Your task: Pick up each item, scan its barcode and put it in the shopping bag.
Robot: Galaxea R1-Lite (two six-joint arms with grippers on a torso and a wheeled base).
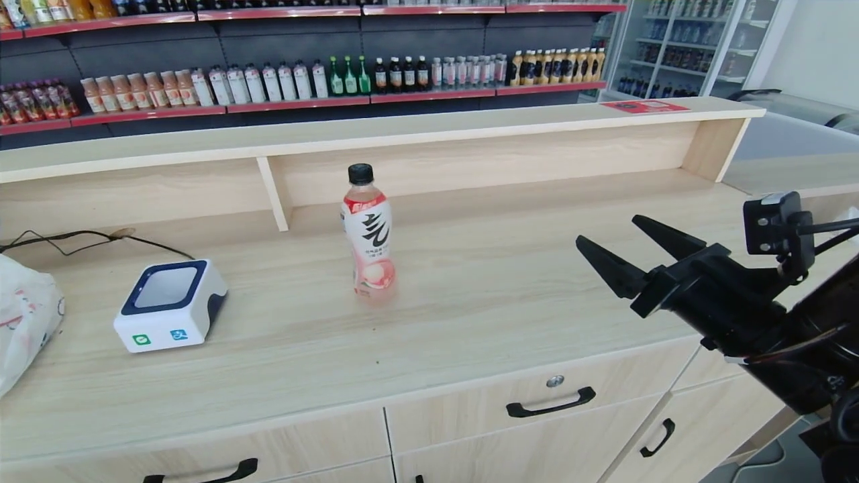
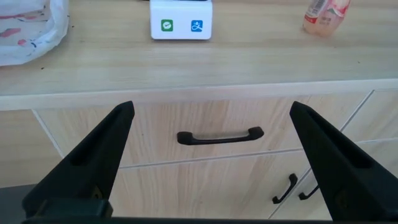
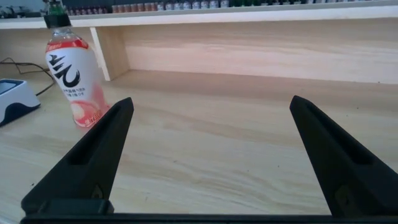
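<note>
While it stands upright near the middle of the frame in the head view, the clear plastic bottle of pink drink with a black screw cap (image 1: 366, 231) touches only the smooth, pale wooden counter (image 1: 503, 295). A white and pink label is wrapped round it. At the lower left sits the white boxy scanner with a dark blue rim (image 1: 171, 305), with rounded corners and a slanted shiny top. A thin black cable (image 1: 80, 236) curls behind it. At the left edge lies the crinkly white plastic shopping bag with red marks (image 1: 23, 322), well apart from the bottle.

At the right of the frame, the black right gripper (image 1: 609, 229) hangs above the counter on an arm that comes up from the lower right corner. Its two long pointed fingers are spread wide and hold nothing. They point past the bottle, which is well apart from them.

The black left gripper (image 2: 211, 109) is low, in front of the counter. Its fingers are also spread wide and hold nothing. It faces a wooden drawer with a curved black handle (image 2: 219, 135).
</note>
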